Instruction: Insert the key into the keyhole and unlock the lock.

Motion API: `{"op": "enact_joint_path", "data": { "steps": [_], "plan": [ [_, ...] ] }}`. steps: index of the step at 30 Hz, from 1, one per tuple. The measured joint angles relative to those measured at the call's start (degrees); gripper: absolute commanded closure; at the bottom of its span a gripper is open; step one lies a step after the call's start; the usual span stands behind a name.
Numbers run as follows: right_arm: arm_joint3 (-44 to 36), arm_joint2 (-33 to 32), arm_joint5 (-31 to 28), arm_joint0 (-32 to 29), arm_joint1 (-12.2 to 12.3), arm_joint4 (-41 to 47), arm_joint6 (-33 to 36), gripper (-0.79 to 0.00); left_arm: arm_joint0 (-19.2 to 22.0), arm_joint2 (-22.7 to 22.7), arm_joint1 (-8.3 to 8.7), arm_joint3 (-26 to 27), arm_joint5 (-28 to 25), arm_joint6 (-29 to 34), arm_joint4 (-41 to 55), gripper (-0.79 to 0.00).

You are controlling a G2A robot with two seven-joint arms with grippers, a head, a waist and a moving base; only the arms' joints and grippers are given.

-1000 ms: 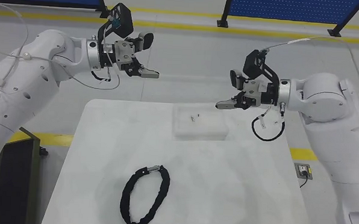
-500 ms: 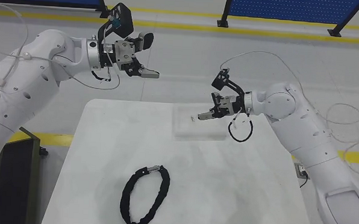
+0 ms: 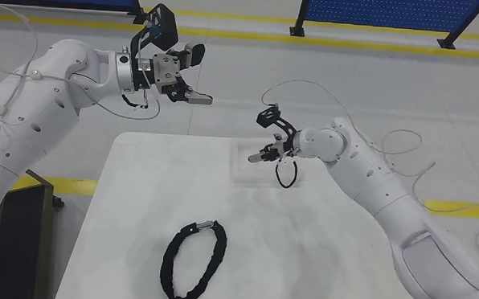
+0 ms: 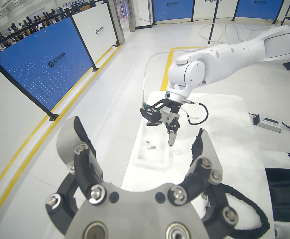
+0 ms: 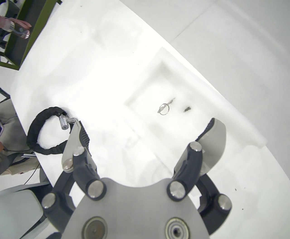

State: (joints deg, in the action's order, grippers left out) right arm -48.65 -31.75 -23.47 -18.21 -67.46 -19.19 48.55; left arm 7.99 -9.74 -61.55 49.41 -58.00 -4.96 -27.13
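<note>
A small silver key on a ring (image 5: 166, 106) lies flat in the shallow white foam tray (image 3: 266, 181) at the far side of the white tabletop (image 3: 315, 257). The right jaws hang over the tray close to the key, spread wide and holding nothing. The black fabric-sleeved loop lock (image 3: 193, 262) lies well apart, nearer the front. The left jaws are wide open and empty, raised beyond the tabletop's far left corner.

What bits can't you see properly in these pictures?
- Key teeth: too small, right wrist view.
- Speck beside the key: too small to name, same view.
- Lock: left wrist view, mostly behind the left hand.
- Keyhole: right wrist view, too small to see its shape.
</note>
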Motion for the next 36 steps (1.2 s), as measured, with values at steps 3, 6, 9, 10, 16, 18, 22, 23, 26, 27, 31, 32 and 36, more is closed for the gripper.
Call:
{"op": "enact_joint_path", "data": {
  "steps": [3, 6, 9, 10, 16, 18, 22, 23, 26, 27, 31, 32, 36],
  "plan": [
    [4.4, 1.7, 2.0, 1.0, -2.5, 2.0, -0.5, -0.785, 0.0, 0.0, 0.0, 0.0, 0.0, 0.0, 0.0, -0.785],
    [8.7, 3.0, 4.4, 2.3, -5.0, 3.3, -1.0, -0.785, 0.0, 0.0, 0.0, 0.0, 0.0, 0.0, 0.0, -0.785],
    [12.8, 3.4, 6.5, 3.3, -7.3, 5.9, -1.2, -0.785, 0.0, 0.0, 0.0, 0.0, 0.0, 0.0, 0.0, -0.785],
    [14.3, 3.6, 6.8, 3.8, -8.1, 6.5, -1.3, -0.785, 0.0, 0.0, 0.0, 0.0, 0.0, 0.0, 0.0, -0.785],
    [16.3, 4.0, 6.5, 4.6, -9.2, 6.7, -1.3, -0.785, 0.0, 0.0, 0.0, 0.0, 0.0, 0.0, 0.0, -0.785],
    [16.3, 4.0, 6.5, 4.5, -9.2, 6.7, -1.3, -0.785, 0.0, 0.0, 0.0, 0.0, 0.0, 0.0, 0.0, -0.785],
    [16.3, 4.0, 6.5, 4.5, -9.2, 6.7, -1.3, -0.785, 0.0, 0.0, 0.0, 0.0, 0.0, 0.0, 0.0, -0.785],
    [16.3, 4.0, 6.5, 4.5, -9.2, 6.7, -1.3, -0.785, 0.0, 0.0, 0.0, 0.0, 0.0, 0.0, 0.0, -0.785],
    [16.3, 4.0, 6.5, 4.5, -9.2, 6.7, -1.3, -0.785, 0.0, 0.0, 0.0, 0.0, 0.0, 0.0, 0.0, -0.785],
    [16.3, 4.0, 6.5, 4.5, -9.2, 6.7, -1.3, -0.785, 0.0, 0.0, 0.0, 0.0, 0.0, 0.0, 0.0, -0.785],
    [16.3, 3.9, 6.5, 4.5, -9.2, 6.8, -1.4, -0.785, 0.0, 0.0, 0.0, 0.0, 0.0, 0.0, 0.0, -0.785],
    [16.3, 3.6, 6.9, 4.2, -9.2, 7.1, -1.9, -0.785, 0.0, 0.0, 0.0, 0.0, 0.0, 0.0, 0.0, -0.785],
    [13.3, 3.3, 10.5, 1.9, -8.8, 4.7, -6.1, -0.785, 0.0, 0.0, 0.0, 0.0, 0.0, 0.0, 0.0, -0.785]
  ]
}}
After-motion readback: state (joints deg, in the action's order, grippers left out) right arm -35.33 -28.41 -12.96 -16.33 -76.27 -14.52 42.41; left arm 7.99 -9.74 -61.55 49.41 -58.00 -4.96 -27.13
